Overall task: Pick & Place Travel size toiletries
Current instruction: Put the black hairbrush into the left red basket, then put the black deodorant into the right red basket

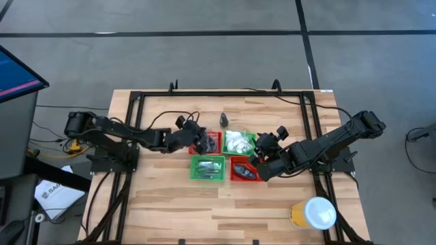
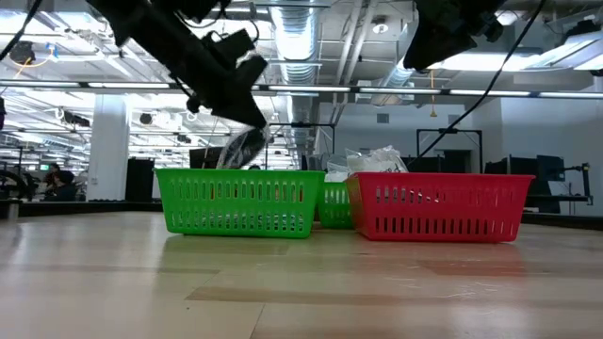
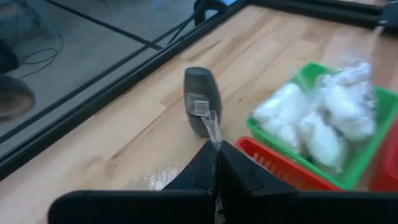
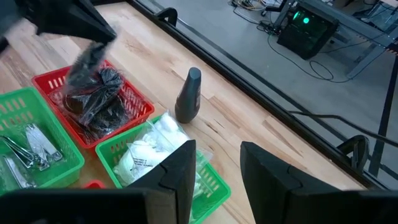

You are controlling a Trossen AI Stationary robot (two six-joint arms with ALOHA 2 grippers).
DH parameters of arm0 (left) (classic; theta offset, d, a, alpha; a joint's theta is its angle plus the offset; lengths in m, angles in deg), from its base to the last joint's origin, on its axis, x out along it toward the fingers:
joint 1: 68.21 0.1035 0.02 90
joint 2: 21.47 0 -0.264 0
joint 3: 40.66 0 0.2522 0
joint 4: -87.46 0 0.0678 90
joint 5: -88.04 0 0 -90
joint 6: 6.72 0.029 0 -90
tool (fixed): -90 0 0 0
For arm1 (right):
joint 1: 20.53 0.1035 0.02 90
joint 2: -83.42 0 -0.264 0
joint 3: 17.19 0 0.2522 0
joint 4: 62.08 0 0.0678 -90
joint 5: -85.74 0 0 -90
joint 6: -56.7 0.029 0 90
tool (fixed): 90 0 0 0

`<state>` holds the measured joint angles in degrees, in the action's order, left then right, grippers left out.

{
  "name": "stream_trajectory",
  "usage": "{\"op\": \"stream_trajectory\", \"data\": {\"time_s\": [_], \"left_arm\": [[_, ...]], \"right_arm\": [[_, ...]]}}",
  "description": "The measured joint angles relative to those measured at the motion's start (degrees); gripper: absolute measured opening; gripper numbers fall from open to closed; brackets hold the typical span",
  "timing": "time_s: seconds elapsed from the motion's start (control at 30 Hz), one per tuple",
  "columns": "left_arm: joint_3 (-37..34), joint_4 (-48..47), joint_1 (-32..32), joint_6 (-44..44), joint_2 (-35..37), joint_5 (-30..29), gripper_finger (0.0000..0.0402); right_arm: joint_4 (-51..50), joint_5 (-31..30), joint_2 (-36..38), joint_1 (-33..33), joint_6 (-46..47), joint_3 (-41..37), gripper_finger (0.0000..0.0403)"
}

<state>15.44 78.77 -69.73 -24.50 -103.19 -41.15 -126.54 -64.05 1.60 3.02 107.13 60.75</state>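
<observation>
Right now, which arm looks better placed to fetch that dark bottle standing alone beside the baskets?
Probably the right: the right gripper is open and empty, facing the bottle, while the left gripper is shut on a wrapped black piece above the red basket.

Left end effector hovers over the far red basket.

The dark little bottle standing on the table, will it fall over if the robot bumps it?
Probably. The dark bottle stands upright, tall and narrow, so a nudge could tip it. Its rounded sides suggest it might then roll.
</observation>
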Motion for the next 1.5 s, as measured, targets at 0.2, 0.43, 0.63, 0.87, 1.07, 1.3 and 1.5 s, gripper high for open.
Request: {"op": "stream_trajectory", "data": {"time_s": [0.2,0.43,0.63,0.87,1.07,1.3,1.5], "left_arm": [[0.0,1.1,0.7,-0.5,-2.8,0.0,0.0],[0.0,1.5,0.6,-0.5,-3.6,1.1,0.0],[0.0,1.4,0.9,-0.6,-3.6,4.6,0.0014],[0.0,1.4,1.0,-0.7,-3.6,5.3,0.0073],[0.0,1.7,1.0,-0.7,-3.6,5.5,0.0129],[0.0,5.4,1.0,-0.6,-3.5,5.5,0.0151],[0.0,6.6,1.0,-0.7,-2.2,5.4,0.015]], "right_arm": [[0.0,0.0,0.0,0.0,0.0,0.0,0.0116],[0.0,0.0,0.0,0.0,0.0,0.0,0.0116],[0.0,0.0,0.0,0.0,0.0,0.0,0.0116],[0.0,0.0,0.0,0.0,0.0,0.0,0.0116],[0.0,0.0,0.0,0.0,0.0,0.0,0.0116],[0.7,0.0,0.0,-0.7,0.0,0.0,0.0116],[5.8,1.3,0.0,-6.1,-6.7,0.0,0.0116]]}}
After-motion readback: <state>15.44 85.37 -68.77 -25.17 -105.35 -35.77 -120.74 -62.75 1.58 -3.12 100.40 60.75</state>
